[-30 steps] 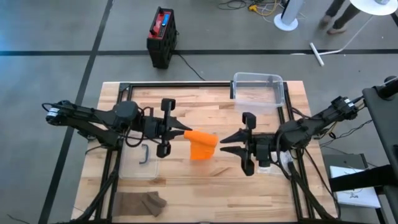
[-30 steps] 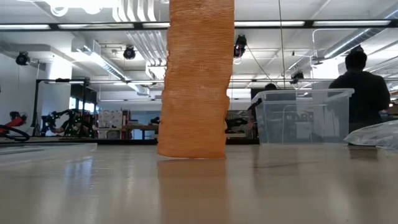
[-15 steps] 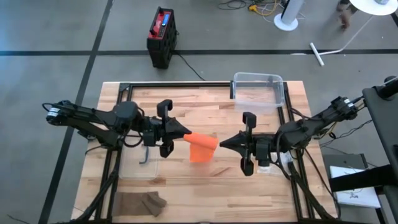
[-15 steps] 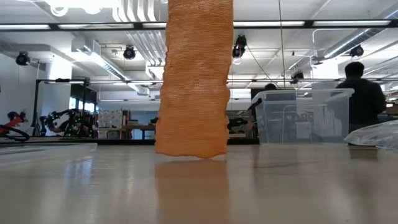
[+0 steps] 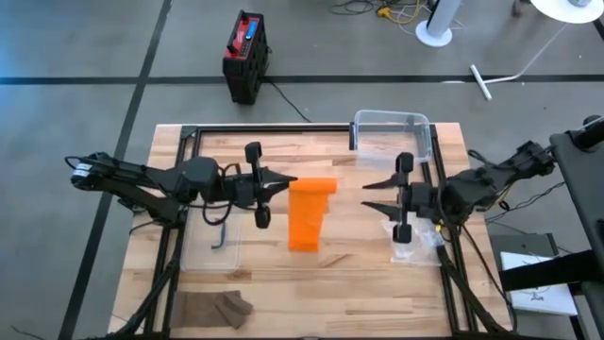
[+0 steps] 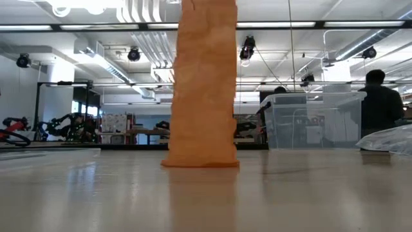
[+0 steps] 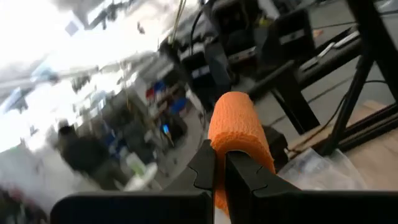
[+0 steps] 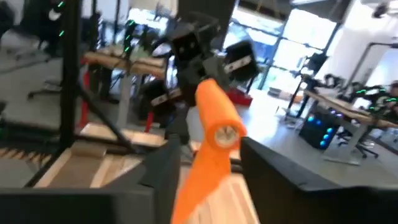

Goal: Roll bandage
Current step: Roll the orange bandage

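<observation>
The left gripper has its jaws clamped on the rolled end of the orange crepe bandage, holding the roll up above the middle of the wooden slatted surface, seemingly so the loose tail can hang straight and wind on cleanly. The right gripper stands off to the side with jaws apart, gripping nothing, apparently letting go between turns. The roll's axis runs level from one gripper toward the other, while the free strip's long axis drops down to the surface.
</observation>
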Tool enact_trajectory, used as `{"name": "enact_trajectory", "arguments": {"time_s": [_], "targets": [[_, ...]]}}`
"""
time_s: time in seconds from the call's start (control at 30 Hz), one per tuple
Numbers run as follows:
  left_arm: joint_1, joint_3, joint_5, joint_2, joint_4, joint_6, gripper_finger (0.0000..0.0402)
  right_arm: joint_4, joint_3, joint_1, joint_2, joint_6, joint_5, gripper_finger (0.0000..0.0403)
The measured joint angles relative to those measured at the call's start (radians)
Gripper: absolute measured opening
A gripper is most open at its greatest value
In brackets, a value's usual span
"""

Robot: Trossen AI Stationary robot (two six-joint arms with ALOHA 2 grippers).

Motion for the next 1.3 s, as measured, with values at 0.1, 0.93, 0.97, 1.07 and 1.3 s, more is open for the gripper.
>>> {"name": "enact_trajectory", "arguments": {"time_s": [0.1,0.93,0.97,1.07,1.3], "targets": [[0.0,0.0,-0.041,0.002,-0.025,-0.069,0.0002,0.112,-0.058,-0.047,0.006,-0.057,0.002,0.0217],[0.001,0.011,0.066,-0.003,-0.069,-0.545,0.0006,0.219,0.144,-0.169,0.363,-0.586,-0.12,0.0314],[0.001,0.011,0.066,-0.003,-0.069,-0.53,0.0006,0.22,0.145,-0.169,0.365,-0.582,-0.12,0.0305],[0.001,0.011,0.067,-0.003,-0.073,-0.504,0.0006,0.225,0.148,-0.172,0.365,-0.533,-0.12,0.0274],[0.002,0.011,0.067,-0.005,-0.071,-0.485,0.0006,0.204,0.148,-0.177,0.357,-0.487,-0.124,0.0207]]}}
